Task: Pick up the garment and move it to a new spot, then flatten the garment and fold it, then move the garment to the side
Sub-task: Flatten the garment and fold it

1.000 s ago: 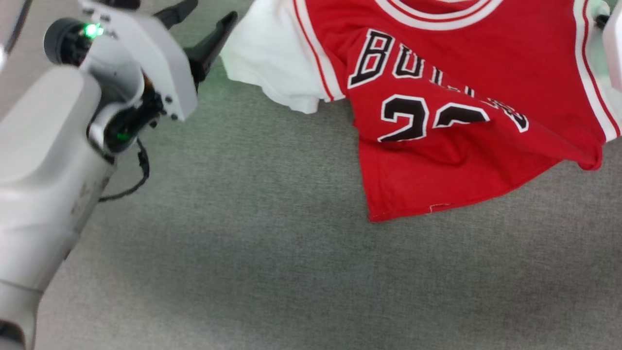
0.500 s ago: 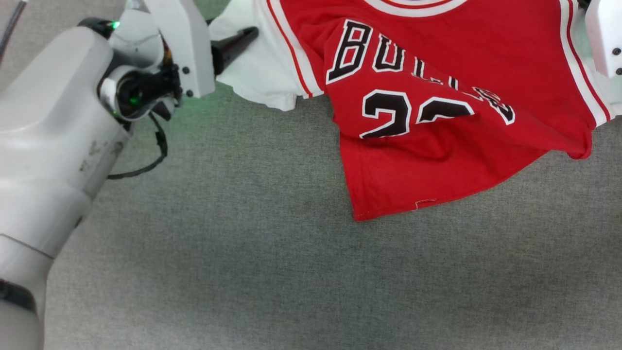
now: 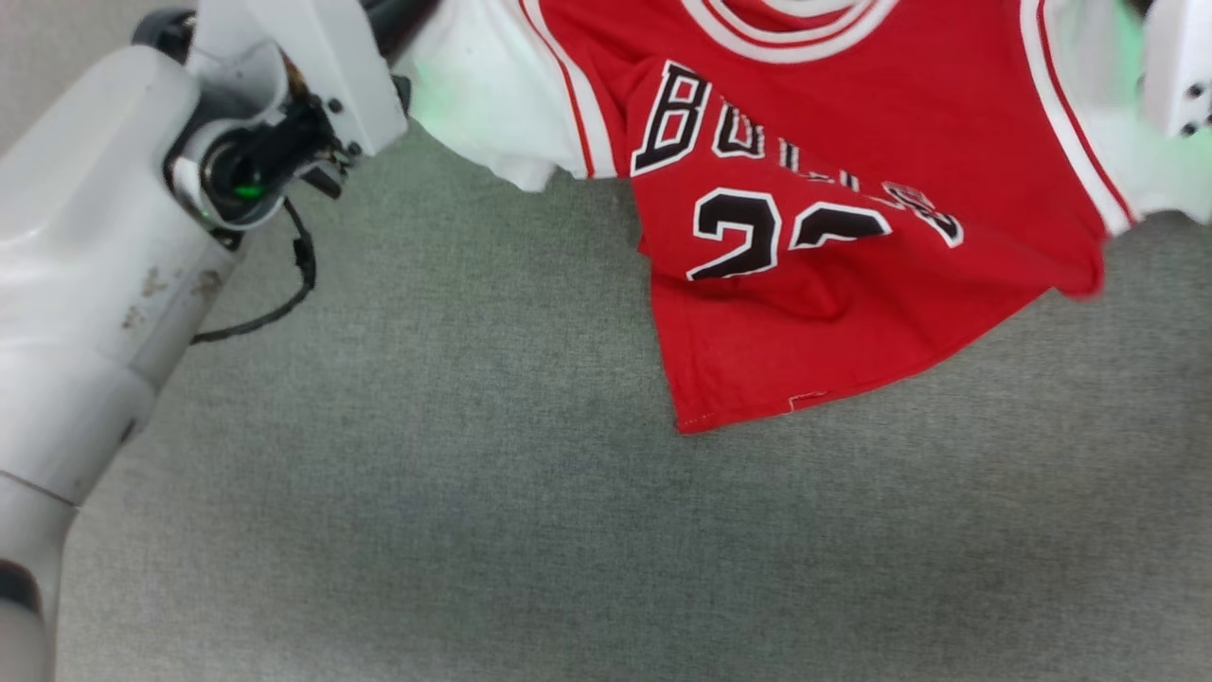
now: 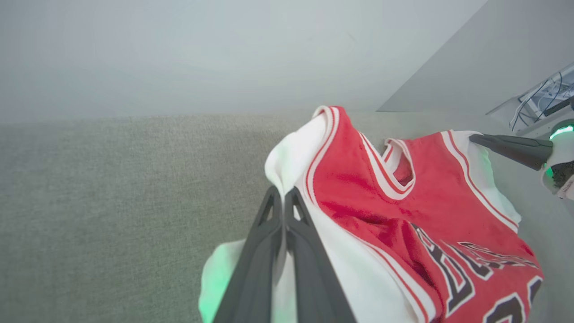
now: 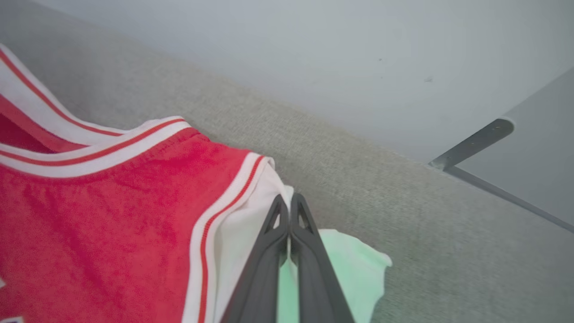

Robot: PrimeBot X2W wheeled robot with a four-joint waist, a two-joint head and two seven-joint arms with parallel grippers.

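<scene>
The garment [image 3: 852, 189] is a red top with white sides, striped trim and a black "23". In the head view it sits at the top, from about 12 o'clock to 2 o'clock. The neck points to 12 o'clock. The bottom hem hangs toward 6 o'clock and reaches down to the grey surface [image 3: 473, 530]. I cannot tell if the hem touches it.

The left gripper [image 4: 283, 196] has its two dark fingers pressed together. They pinch the white cloth at one shoulder. The right gripper [image 5: 285, 202] is pressed together too and pinches the white cloth at the other shoulder. So the top is stretched between them, and its long line runs from 9 o'clock to 3 o'clock. From each gripper, the rest of the top lies inward, toward the other gripper. Neither arm is nearer, because each has its own corner.

I think the top is being carried to a new spot. For that, both arms need to move together so the shoulder line stays tight and the red front does not bunch up.

The left arm [image 3: 85, 284] is big and pale, with a black cable [image 3: 289, 294] looping from it. The grey surface is soft-looking like felt, with lots of room toward 6 o'clock. Behind it stands a pale wall [image 4: 179, 54]. A metal bar [image 5: 475, 143] and some wires [image 4: 538, 98] are off at the side.
</scene>
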